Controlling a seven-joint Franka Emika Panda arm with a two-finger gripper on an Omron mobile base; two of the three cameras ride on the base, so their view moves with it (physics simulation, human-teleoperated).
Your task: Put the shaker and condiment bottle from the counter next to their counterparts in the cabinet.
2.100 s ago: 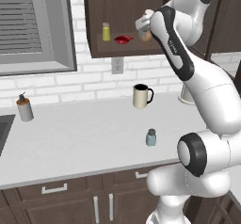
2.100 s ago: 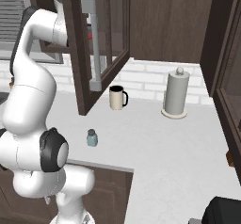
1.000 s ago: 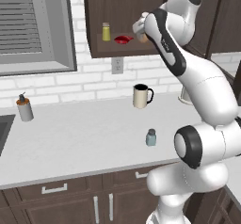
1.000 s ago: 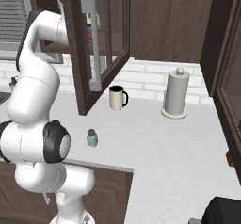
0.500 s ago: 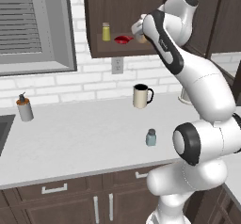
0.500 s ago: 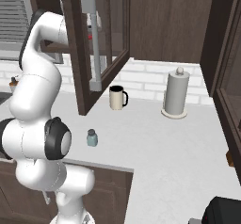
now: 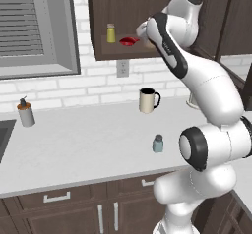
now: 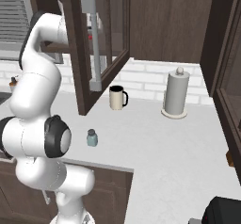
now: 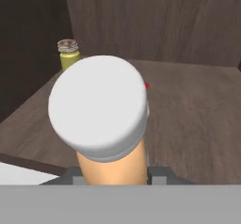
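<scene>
The end effector (image 7: 143,35) is up at the open cabinet (image 7: 123,12), clamped on the condiment bottle (image 9: 109,138). In the hand view the bottle has a smooth, matte orange body and a round, flat-topped pale cap that is wider than the neck below it. It is held over the near part of the cabinet shelf (image 9: 197,124), a dark brown board with streaky wood grain; whether its base touches the shelf cannot be told.

On the same shelf stands the yellow-green shaker (image 7: 111,33), a small cylinder with a ridged pale cap, to the far left of the bottle. The red item (image 7: 129,41) is low and flattish and lies between that shaker and the bottle, just left of the end effector; in the hand view only a sliver of it peeks past the cap. The shelf to the right of the bottle is bare wood up to the back wall.

The blue-grey shaker (image 7: 157,143) is squat with a darker cap and stands near the front edge of the smooth, light worktop (image 7: 74,144), well apart from the cream mug (image 7: 147,100) with its dark handle, farther back. A grey pump dispenser (image 7: 25,114) stands at the far left, and a paper towel roll (image 8: 176,95) stands upright on a round base at the right. The cabinet door (image 8: 96,44) hangs open over the worktop with a long silver handle. No writing can be read on anything.
</scene>
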